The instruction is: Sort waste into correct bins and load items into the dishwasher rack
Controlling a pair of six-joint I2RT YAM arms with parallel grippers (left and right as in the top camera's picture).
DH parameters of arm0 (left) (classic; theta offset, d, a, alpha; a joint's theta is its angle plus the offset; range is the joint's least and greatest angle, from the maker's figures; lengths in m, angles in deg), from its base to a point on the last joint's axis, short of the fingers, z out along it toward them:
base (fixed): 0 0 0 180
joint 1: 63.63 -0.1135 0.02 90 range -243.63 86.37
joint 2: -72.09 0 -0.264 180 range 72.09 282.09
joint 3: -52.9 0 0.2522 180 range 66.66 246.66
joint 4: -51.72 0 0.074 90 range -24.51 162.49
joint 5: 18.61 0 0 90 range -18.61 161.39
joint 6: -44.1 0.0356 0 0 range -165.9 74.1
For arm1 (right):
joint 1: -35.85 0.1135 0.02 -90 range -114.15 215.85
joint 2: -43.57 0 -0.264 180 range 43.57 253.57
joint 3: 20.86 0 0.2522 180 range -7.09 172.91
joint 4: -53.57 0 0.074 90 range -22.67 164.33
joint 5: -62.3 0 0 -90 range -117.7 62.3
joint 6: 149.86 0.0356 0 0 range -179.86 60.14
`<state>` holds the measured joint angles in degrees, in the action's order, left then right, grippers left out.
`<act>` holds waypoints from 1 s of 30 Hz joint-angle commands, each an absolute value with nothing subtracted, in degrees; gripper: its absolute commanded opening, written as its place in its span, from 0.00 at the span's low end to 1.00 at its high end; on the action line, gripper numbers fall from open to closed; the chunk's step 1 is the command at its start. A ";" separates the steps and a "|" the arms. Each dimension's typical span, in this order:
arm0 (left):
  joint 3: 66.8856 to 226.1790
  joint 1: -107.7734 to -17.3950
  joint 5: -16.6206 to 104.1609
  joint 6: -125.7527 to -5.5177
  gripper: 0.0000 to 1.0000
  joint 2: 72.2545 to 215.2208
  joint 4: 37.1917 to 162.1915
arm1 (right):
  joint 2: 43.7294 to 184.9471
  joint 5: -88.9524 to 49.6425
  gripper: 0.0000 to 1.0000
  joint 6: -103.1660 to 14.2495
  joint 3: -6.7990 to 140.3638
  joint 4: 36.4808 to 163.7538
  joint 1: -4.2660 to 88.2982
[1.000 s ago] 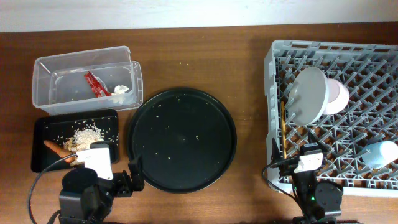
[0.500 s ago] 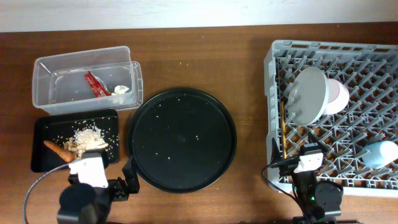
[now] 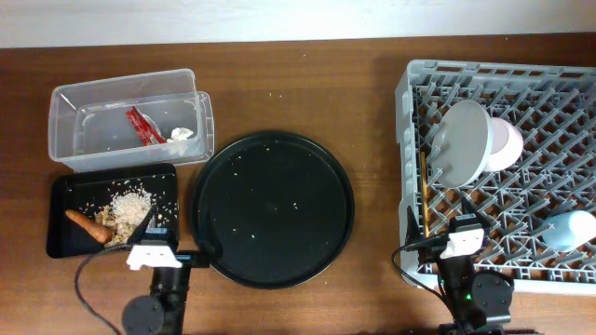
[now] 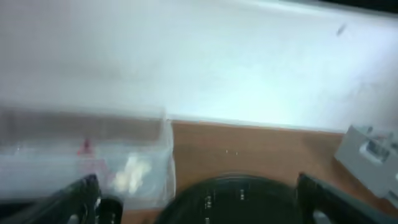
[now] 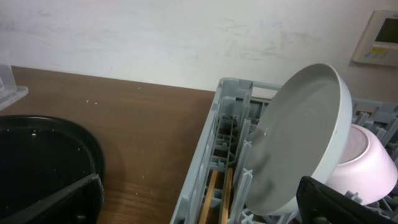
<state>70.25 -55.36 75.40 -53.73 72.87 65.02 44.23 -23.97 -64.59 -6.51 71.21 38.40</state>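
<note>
Black fingers (image 4: 78, 202) stand wide apart at the lower corners of my left wrist view with nothing between them, so the left gripper (image 4: 198, 182) is released. That picture is blurred, but from overhead I place the arm at the front-left edge of the large round black tray (image 3: 272, 207), which carries only scattered crumbs.

My right gripper (image 5: 199, 182) is likewise spread and holds nothing. It sits at the front-left corner of the light-grey plastic dishwasher rack (image 3: 407, 112). Just ahead of it the thin wooden chopsticks (image 5: 219, 196) lie in a slot along the rack's left wall. Beyond them the pale grey-green plate (image 5: 298, 146) stands tilted on edge among the pegs, and the small pink bowl (image 5: 357, 165) leans against its back. The small blue cup (image 3: 568, 228) lies toward the rack's right side.

Across the brown wooden table (image 3: 363, 93), at the far left, the clear plastic rectangular tub (image 3: 200, 112) holds the small red wrapper (image 3: 142, 127) and the crumpled white tissue (image 3: 182, 134). Touching its near side, the shallow black rectangular tray (image 3: 65, 191) holds the beige flaky food scraps with rice (image 3: 128, 205) and the orange carrot-like stick (image 3: 86, 223).
</note>
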 commanded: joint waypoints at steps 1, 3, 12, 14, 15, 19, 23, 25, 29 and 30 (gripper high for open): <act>67.13 -55.84 70.87 -43.02 0.99 72.36 63.31 | 43.77 -23.45 0.98 -64.76 -6.78 71.45 38.03; 67.13 -56.39 70.46 -41.38 0.99 72.36 66.15 | 43.75 -23.45 0.98 -64.76 -6.78 71.45 38.03; 67.13 -56.67 70.09 -41.06 0.99 72.36 70.13 | 43.77 -23.45 0.98 -64.76 -6.78 71.45 38.03; 67.13 -56.67 70.09 -41.06 0.99 72.36 70.15 | 43.77 -23.45 0.98 -64.76 -6.78 71.45 38.03; 67.13 -56.67 70.09 -41.06 0.99 72.36 70.13 | 43.77 -23.45 0.98 -64.76 -6.78 71.45 38.03; 67.13 -56.67 70.09 -41.06 0.99 72.39 70.15 | 43.77 -23.45 0.98 -64.76 -6.78 71.45 38.03; 67.13 -56.67 70.09 -41.08 0.99 72.39 70.15 | 43.77 -23.45 0.98 -64.76 -6.78 71.45 38.03; 67.13 -56.67 70.09 -41.06 0.99 72.39 70.15 | 43.75 -23.45 0.98 -64.76 -6.78 71.45 38.03; 67.13 -56.67 70.09 -41.06 0.99 72.39 70.15 | 43.77 -23.45 0.98 -64.76 -6.78 71.45 38.03; 67.13 -56.67 70.09 -41.06 0.99 72.39 70.15 | 43.77 -23.45 0.98 -64.76 -6.78 71.45 38.03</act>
